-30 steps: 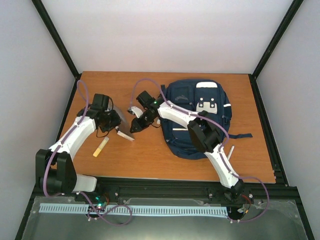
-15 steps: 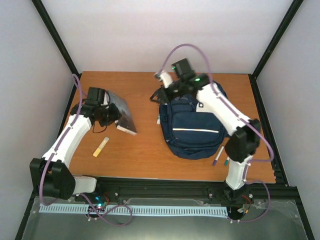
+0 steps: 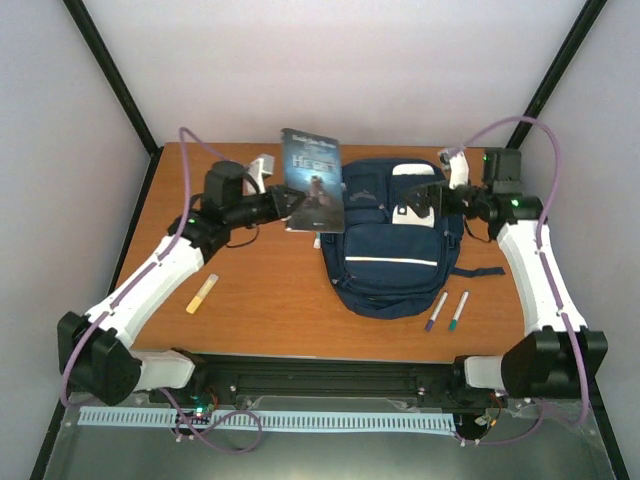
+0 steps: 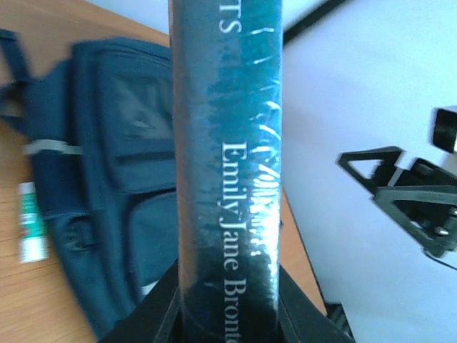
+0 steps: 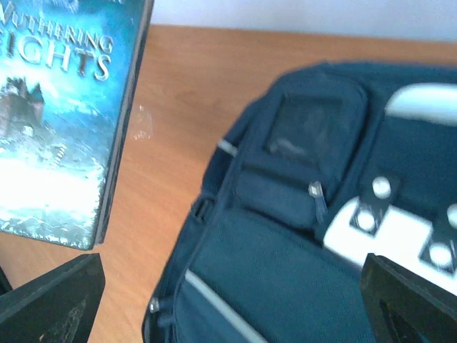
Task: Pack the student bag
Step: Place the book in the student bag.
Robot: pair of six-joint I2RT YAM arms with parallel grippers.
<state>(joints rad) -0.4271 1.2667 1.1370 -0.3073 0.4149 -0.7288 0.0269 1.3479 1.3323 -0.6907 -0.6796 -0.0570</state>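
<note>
The student bag (image 3: pixel 390 250), a navy backpack with white stripes and patches, lies flat on the table's right half. A dark teal book (image 3: pixel 313 180) hangs upright in the air by the bag's top left corner, and my left gripper (image 3: pixel 288 205) is shut on its left edge. In the left wrist view the book's spine (image 4: pixel 228 164) rises between the jaws of that gripper (image 4: pixel 227 304), with the bag (image 4: pixel 107 179) behind it. My right gripper (image 3: pixel 435 197) hovers over the bag's top right, open wide and holding nothing. Its wrist view shows the bag's zipped pockets (image 5: pixel 300 250) below the gripper (image 5: pixel 235 300) and the book's cover (image 5: pixel 57 121) to the left.
Two markers (image 3: pixel 437 311) (image 3: pixel 458 310) lie on the table by the bag's lower right corner. A yellow stick (image 3: pixel 202 293) lies on the left half of the table. A bag strap (image 3: pixel 480 271) trails to the right. Black frame posts edge the table.
My left gripper lifted the book off the table and carried it right to the bag's top left corner. My right gripper swung from there to the bag's top right and opened wide.
</note>
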